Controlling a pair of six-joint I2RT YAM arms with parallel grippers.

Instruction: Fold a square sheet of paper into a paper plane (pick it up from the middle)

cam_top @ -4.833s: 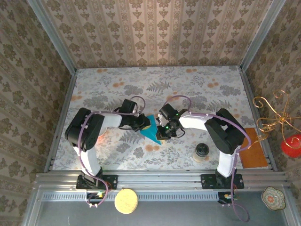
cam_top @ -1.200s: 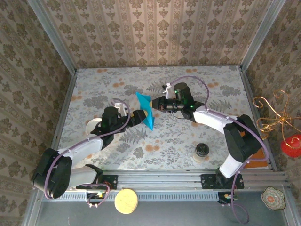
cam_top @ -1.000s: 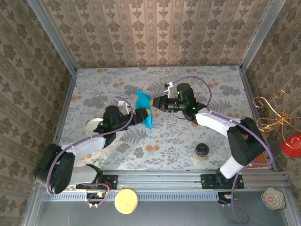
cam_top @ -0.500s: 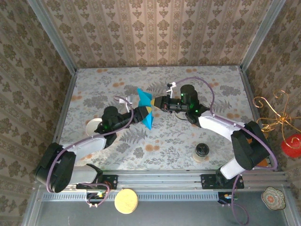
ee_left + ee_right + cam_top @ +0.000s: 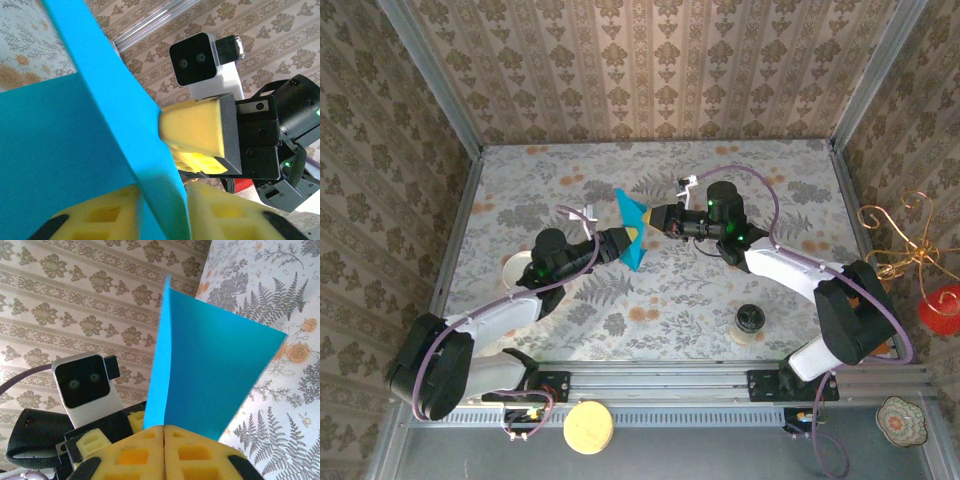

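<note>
L fingers (image 5: pixel 95 217) closed in on paper (image 5: pixel 632 232) since 1s ago.

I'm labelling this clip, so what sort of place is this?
Probably a staged robot test cell: wallpapered panels in aluminium framing, a floral-covered table, and a left arm and right arm bolted to its near rail.

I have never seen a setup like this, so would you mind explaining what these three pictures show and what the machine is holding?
Two robot arms are bolted at the near edge of a flowered table. The wide picture looks down from above; the other two come from wrist cameras, with yellow foam fingers at the bottom. A partly folded teal paper is held up between the arms. The right gripper is pinched shut on it. The left gripper has it between its pads; whether it grips is unclear. A small dark-lidded jar stands on the table.
</note>
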